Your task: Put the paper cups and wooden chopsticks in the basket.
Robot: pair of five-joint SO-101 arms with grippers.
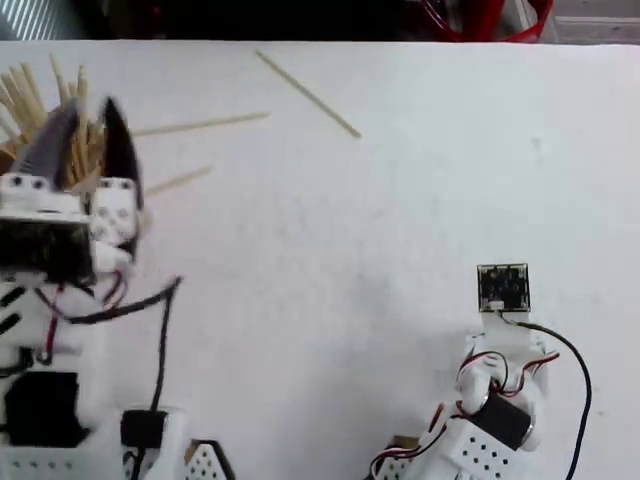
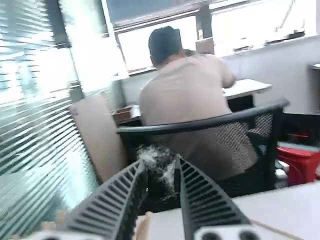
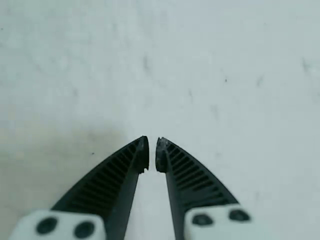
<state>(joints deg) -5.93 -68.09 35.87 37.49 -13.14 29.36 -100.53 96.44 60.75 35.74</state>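
The right gripper point(image 3: 152, 155) hung over the white table point(image 3: 210, 65). Its ribbed black fingers nearly touched at the tips.

Half hidden behind the left gripper point(image 1: 89, 108) at ten o'clock in the high view, and cut off by the nine o'clock edge: a bundle of wooden chopsticks point(image 1: 22, 95). Impossible to tell what holds it. Clipped at nine and again at seven o'clock: the left arm point(image 1: 45, 300). Clipped at five o'clock: the right arm point(image 1: 495, 410). At one o'clock, sliced by the twelve o'clock edge: a sliver of something red point(image 1: 480, 18), too little to name. In the left wrist view, blurred between the fingers point(image 2: 120, 200): a pale fuzzy tuft point(image 2: 156, 167), unidentifiable. Nearer the camera, pale wooden ends point(image 2: 143, 227), cut by the frame's edge.
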